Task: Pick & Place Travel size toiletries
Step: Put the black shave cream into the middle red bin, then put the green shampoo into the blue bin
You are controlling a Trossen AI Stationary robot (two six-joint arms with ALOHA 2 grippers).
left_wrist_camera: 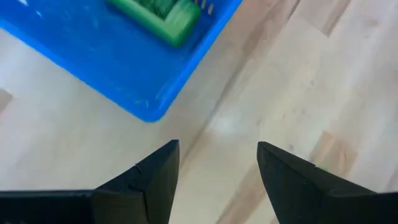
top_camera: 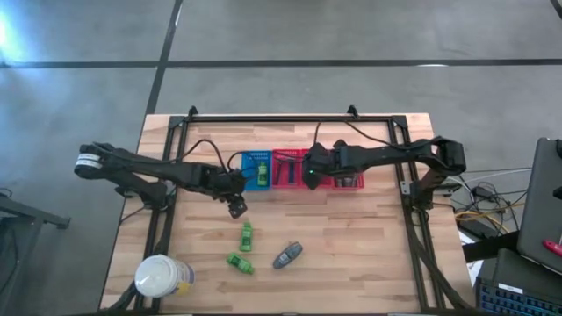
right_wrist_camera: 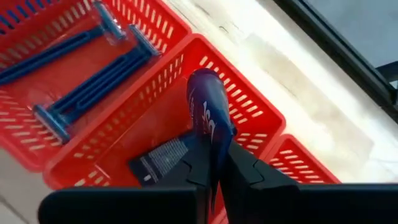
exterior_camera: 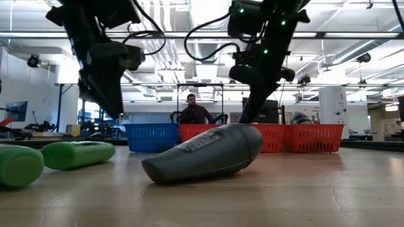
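Dark blue tube (right_wrist_camera: 208, 118) pinched in right jaws over red basket (right_wrist_camera: 249, 99), left jaws spread.

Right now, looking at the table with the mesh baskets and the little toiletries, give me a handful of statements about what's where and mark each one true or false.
1. The right gripper holds a small dark blue tube over a red mesh basket. True.
2. The left gripper is carrying a green bottle. False: its fingers are apart with only bare wooden table between them.
3. A bright green little bottle already lies in the blue mesh basket. True.
4. The grey oval container sits in a basket. False: it lies on the table.
5. The large white round jar stands between the baskets. False: it is at the table's near left corner.
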